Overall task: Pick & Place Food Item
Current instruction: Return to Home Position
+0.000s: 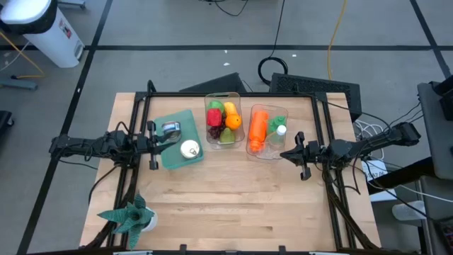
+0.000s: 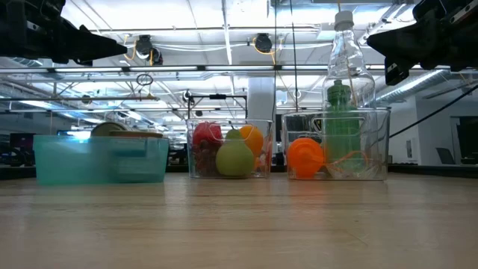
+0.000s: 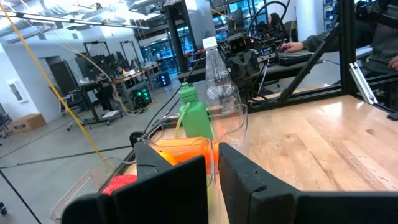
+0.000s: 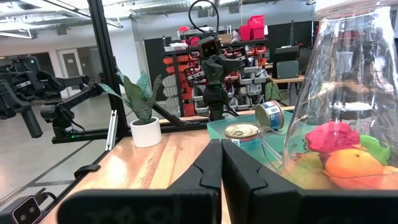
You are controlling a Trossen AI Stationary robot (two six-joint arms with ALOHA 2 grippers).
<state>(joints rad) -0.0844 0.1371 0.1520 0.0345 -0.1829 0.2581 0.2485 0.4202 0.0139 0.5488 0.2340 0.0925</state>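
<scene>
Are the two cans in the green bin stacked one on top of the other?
No: in the high view one can sits beside the other can in the green bin.

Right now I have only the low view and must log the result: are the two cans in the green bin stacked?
Observer: No. From above, the gold-topped can and the second can sit side by side in the green bin.
Operator: Both upright?
Observer: The right wrist view shows the second can tilted; the gold-topped one stands upright.
Operator: And the arms?
Observer: Right gripper, shut and empty, hangs right of the bottle container; left gripper over the bin's left edge.
</scene>
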